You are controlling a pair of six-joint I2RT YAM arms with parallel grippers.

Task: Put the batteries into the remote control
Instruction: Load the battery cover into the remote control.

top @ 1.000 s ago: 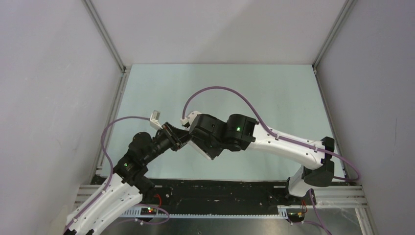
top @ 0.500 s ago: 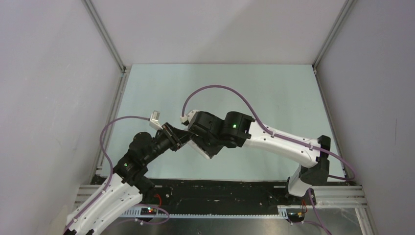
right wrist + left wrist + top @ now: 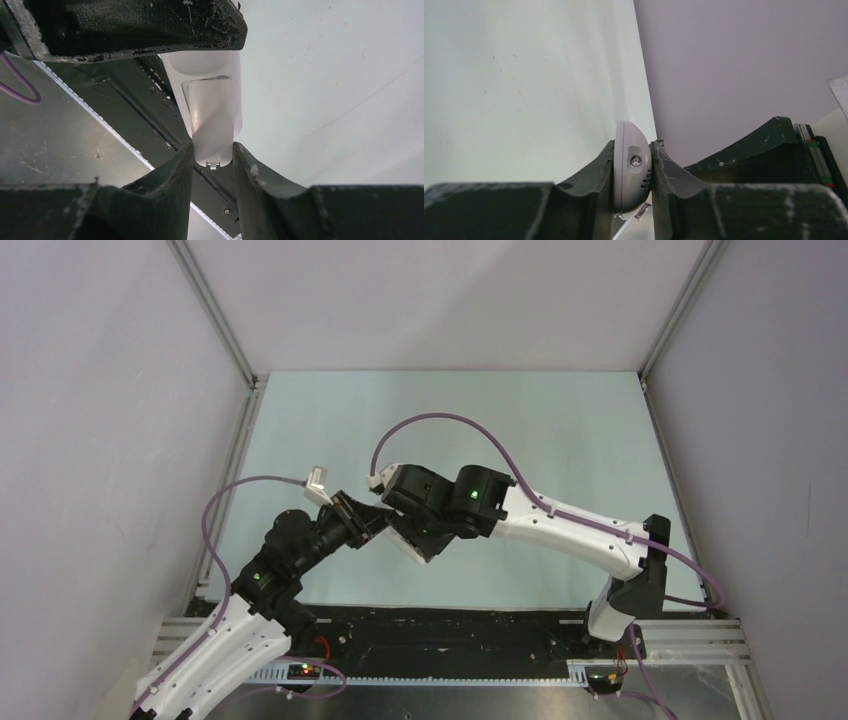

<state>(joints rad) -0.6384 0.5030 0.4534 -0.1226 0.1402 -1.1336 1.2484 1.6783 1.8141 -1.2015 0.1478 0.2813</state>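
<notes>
Right arm [image 3: 560,520] has edged its forearm left over the last second; left arm [image 3: 265,580] hasn't budged. Both meet mid-air over the counter [image 3: 560,430]. Left fingers [image 3: 596,172] clamp the remote [image 3: 630,167] by its front end. Right fingers [image 3: 172,185] pinch the battery cover [image 3: 212,120] on its back. Risk: a skewed pull jams the cover or twists the remote out of that small grip. Count: two arms, one remote, one cover, no batteries visible.

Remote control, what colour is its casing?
White; the remote control shows best in the right wrist view.
</notes>
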